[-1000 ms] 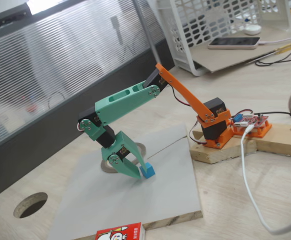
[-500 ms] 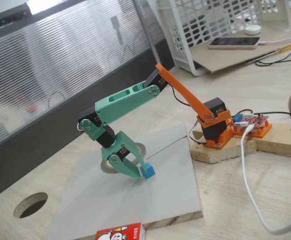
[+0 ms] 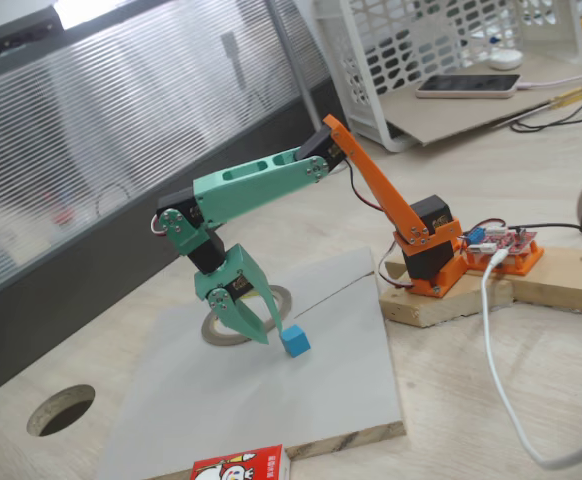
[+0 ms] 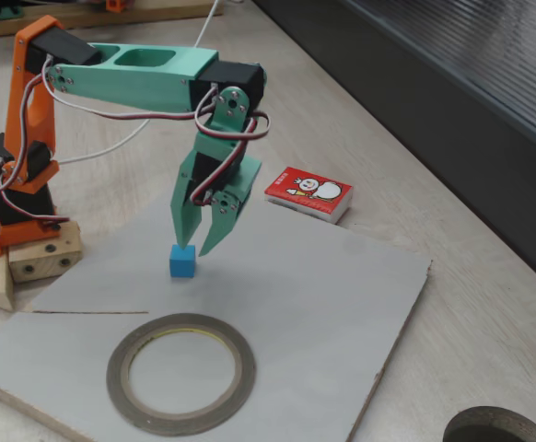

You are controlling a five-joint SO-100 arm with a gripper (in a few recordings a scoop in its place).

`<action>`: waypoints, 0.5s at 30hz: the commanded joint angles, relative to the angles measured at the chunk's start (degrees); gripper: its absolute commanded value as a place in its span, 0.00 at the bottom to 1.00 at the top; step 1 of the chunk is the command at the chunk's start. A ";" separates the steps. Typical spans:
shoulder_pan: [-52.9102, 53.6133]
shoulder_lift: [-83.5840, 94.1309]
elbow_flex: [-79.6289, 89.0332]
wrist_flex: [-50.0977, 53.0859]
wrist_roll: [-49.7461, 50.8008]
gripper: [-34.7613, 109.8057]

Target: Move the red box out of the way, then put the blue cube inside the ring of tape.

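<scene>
arm: folded, forearm level, wrist pointing down | gripper (image 4: 197,238): jaws slightly apart, empty, just above blue cube (image 4: 183,261) | cube: mid grey board (image 4: 342,295), outside ring of tape (image 4: 180,371) | red box (image 4: 309,193): off board's edge

A: Arm build? Colours to be logged.

B: Two-tone print. Base and lower link (image 3: 371,190) are printed in orange; forearm (image 3: 256,190) and gripper (image 3: 253,328) in mint green. A slot is cut through the forearm.

A: Servos?

B: Black servo bodies are seen at each joint, with silver screws around round horns. One sits in the orange base (image 4: 15,175).

A: Wiring?

B: Red, white and black leads are looped at the wrist (image 4: 227,120); a white cable is run from the base. Fingers (image 4: 187,207) are tapered to flat points.
</scene>
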 commanded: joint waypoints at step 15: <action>-0.35 4.57 0.18 1.32 0.88 0.34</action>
